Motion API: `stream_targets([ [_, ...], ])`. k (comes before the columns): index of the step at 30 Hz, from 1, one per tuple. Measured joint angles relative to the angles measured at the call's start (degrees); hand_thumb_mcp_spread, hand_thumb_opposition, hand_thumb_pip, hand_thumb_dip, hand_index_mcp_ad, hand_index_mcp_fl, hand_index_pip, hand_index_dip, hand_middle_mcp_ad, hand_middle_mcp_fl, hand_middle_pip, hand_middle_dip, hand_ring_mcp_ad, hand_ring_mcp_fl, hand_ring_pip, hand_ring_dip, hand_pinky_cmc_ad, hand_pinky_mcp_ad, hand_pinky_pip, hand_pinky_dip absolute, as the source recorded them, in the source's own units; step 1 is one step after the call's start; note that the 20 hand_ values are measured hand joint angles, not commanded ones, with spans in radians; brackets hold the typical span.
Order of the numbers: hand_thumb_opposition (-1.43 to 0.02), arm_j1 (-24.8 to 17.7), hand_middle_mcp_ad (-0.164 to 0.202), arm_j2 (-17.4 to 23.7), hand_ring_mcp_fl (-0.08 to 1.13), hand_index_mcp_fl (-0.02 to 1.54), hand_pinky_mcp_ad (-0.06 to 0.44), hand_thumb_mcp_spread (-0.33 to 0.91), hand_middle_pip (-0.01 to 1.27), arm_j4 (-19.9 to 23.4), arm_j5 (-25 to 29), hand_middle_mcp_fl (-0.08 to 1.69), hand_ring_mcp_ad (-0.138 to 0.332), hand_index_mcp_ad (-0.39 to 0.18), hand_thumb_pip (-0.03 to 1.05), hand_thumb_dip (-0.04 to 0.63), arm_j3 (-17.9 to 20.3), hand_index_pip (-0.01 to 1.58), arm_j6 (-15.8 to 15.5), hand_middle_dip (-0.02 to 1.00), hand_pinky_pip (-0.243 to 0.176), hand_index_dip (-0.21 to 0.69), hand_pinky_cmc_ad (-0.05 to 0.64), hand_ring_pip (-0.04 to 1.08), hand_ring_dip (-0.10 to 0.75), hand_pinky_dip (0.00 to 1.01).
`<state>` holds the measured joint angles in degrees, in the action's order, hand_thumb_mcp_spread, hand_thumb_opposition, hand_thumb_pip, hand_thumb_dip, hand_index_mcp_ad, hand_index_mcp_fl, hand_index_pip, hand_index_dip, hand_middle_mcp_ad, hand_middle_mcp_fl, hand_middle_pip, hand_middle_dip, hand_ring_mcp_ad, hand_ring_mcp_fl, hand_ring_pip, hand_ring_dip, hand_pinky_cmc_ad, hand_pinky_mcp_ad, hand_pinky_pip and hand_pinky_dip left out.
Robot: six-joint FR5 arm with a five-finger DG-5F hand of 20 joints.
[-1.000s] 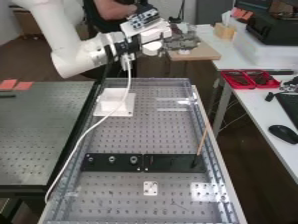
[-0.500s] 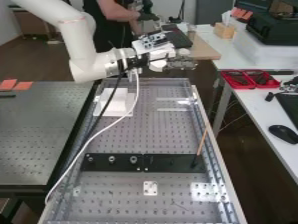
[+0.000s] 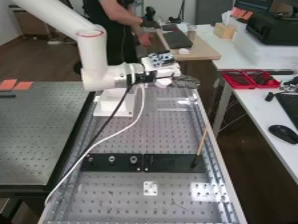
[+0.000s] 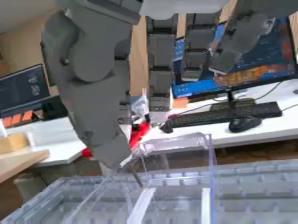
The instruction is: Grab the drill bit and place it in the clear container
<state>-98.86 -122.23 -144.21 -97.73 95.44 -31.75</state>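
Wrist view: the hand (image 4: 90, 95) pinches the bit (image 4: 136, 177) near its upper end, the lower end slanting down near the container (image 4: 211, 172); likely light, stiff and slick, it wants a firm hold high up

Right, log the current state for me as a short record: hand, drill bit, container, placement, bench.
hand: over the bench's far end
drill bit: pinched at the thumb of the hand, free end down
clear container: beneath the hand
placement: not released; whether the tip is inside, cannot tell
bench: perforated top, two black plates end to end, thin orange-brown stick at one
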Motion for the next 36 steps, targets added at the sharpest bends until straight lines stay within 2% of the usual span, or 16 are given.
stream_targets([
  [7, -0.93, 0.01, 0.061, -2.46, 0.17, 0.68, 0.183, 0.72, 0.14, -1.68, 1.01, 0.57, 0.126, -0.23, 0.43, 0.269, -1.85, 1.25, -0.28, 0.68, 0.003, 0.14, 0.311, 0.1, 0.209, 0.18],
  [15, -0.93, 0.06, 0.058, -2.97, 0.16, 0.66, 0.183, 0.69, 0.14, -2.96, 0.73, 0.54, 0.129, -0.23, 0.44, 0.269, -2.56, 1.25, -0.32, 0.68, 0.003, 0.14, 0.311, 0.1, 0.209, 0.18],
  [17, -0.93, 0.08, 0.058, -2.97, 0.13, 0.61, 0.18, 0.66, 0.13, -4.56, 0.44, 0.5, 0.131, -0.234, 0.5, 0.271, -3.04, 1.25, -0.53, 0.68, 0.002, 0.143, 0.307, 0.1, 0.209, 0.18],
  [18, -0.91, 0.11, 0.061, -2.97, 0.11, 0.53, 0.202, 0.61, 0.12, -5.52, 0.2, 0.45, 0.129, -0.232, 0.54, 0.271, -3.22, 1.25, -0.55, 0.68, 0.003, 0.152, 0.311, 0.1, 0.209, 0.2],
  [21, -0.84, 0.2, 0.061, -2.79, 0.06, 0.17, 0.216, 0.49, 0.12, -6.22, -0.39, 0.33, 0.126, -0.234, 0.58, 0.272, -3.37, 1.18, -0.54, 0.66, -0.012, 0.12, 0.311, 0.1, 0.209, 0.25],
  [22, -0.82, 0.22, 0.061, -2.63, 0.04, 0.15, 0.232, 0.47, 0.12, -6.19, -0.4, 0.31, 0.126, -0.227, 0.62, 0.272, -3.37, 1.19, -0.65, 0.66, -0.01, 0.124, 0.309, 0.1, 0.206, 0.26],
  [24, -0.81, 0.24, 0.061, -2.46, 0.03, 0.14, 0.232, 0.45, 0.12, -6.24, -0.4, 0.28, 0.126, -0.216, 0.66, 0.269, -3.34, 1.16, -0.65, 0.65, -0.028, 0.115, 0.309, 0.1, 0.209, 0.28],
  [26, -0.81, 0.26, 0.061, -2.26, 0.02, 0.05, 0.234, 0.42, 0.12, -6.22, -0.45, 0.25, 0.129, -0.204, 0.66, 0.269, -3.22, 1.14, -0.59, 0.65, -0.044, 0.106, 0.316, 0.1, 0.209, 0.31],
  [29, -0.79, 0.35, 0.059, -1.85, 0.02, 0.04, 0.232, 0.39, 0.13, -6.12, -0.54, 0.25, 0.129, -0.188, 0.66, 0.272, -2.94, 1.15, -0.38, 0.63, -0.073, 0.101, 0.328, 0.1, 0.209, 0.33],
  [31, -0.79, 0.65, 0.059, -1.0, 0.02, 0.04, 0.232, 0.39, 0.13, -5.92, -0.67, 0.24, 0.129, -0.187, 0.71, 0.269, -2.51, 1.15, 0.07, 0.63, -0.075, 0.101, 0.33, 0.1, 0.209, 0.34],
  [36, -0.77, 1.88, 0.061, 1.78, 0.02, 0.04, 0.232, 0.38, 0.12, -5.69, -1.09, 0.23, 0.127, -0.187, 0.71, 0.272, -1.27, 1.15, 0.57, 0.62, -0.075, 0.101, 0.33, 0.1, 0.209, 0.36],
])
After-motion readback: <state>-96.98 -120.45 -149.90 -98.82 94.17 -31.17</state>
